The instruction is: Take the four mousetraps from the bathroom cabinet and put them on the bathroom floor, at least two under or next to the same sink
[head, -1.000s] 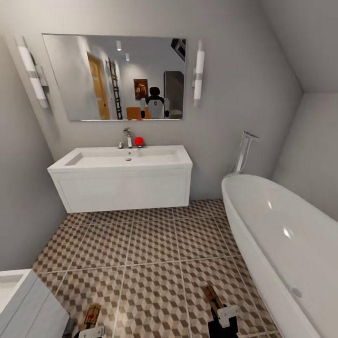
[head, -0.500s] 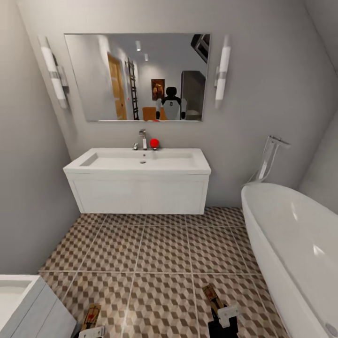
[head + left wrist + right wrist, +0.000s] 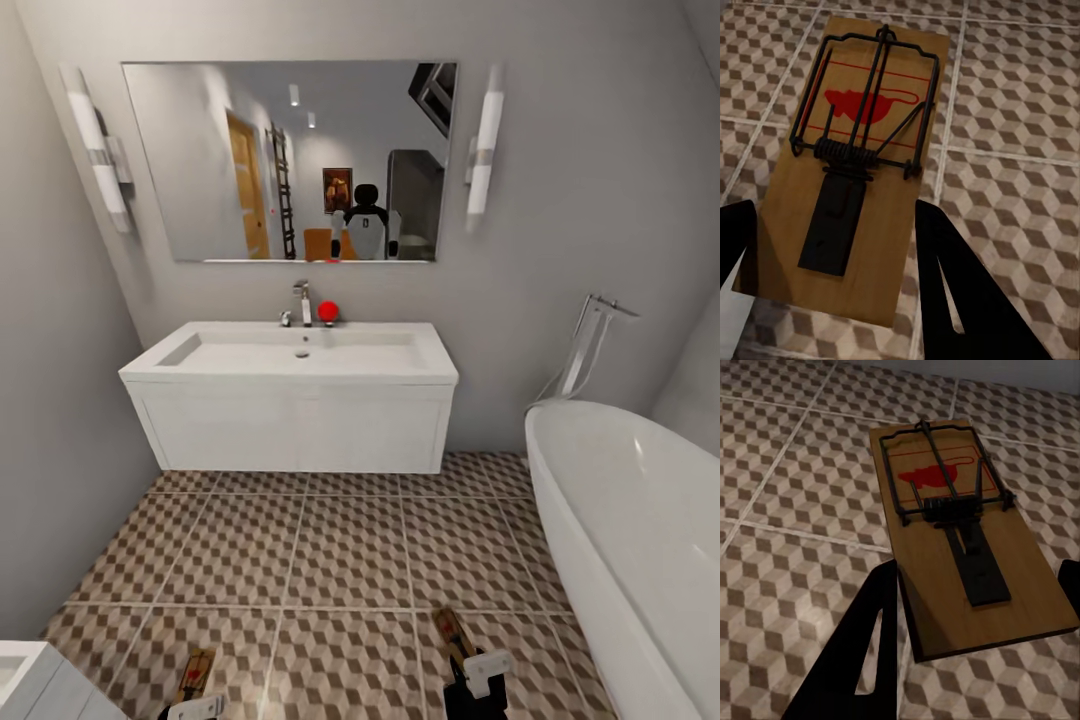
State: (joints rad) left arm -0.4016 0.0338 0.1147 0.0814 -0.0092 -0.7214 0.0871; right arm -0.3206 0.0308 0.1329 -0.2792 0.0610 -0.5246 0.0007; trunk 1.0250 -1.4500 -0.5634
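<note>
Each gripper is shut on a mousetrap held above the cube-patterned bathroom floor (image 3: 340, 540). At the bottom left of the head view, my left gripper (image 3: 197, 698) holds a tan mousetrap (image 3: 195, 672). In the left wrist view that mousetrap (image 3: 859, 172) lies between the dark fingers (image 3: 952, 285), red mouse print up. My right gripper (image 3: 464, 668) grips a second mousetrap (image 3: 452, 632), seen close up as a flat board (image 3: 960, 532) clamped by the fingers (image 3: 866, 660). The white wall-hung sink (image 3: 290, 415) with its chrome faucet (image 3: 302, 300) hangs straight ahead. The cabinet is in view under the sink.
A white bathtub (image 3: 640, 520) runs along the right side. A small white basin unit (image 3: 30, 685) pokes in at the bottom left corner. A red ball (image 3: 327, 311) sits on the sink top by the faucet, under a wide mirror (image 3: 290, 160).
The camera has swung left and moved closer to the sink, so the sink now sits centred and larger. Both grippers still hold their mousetraps the same way.
</note>
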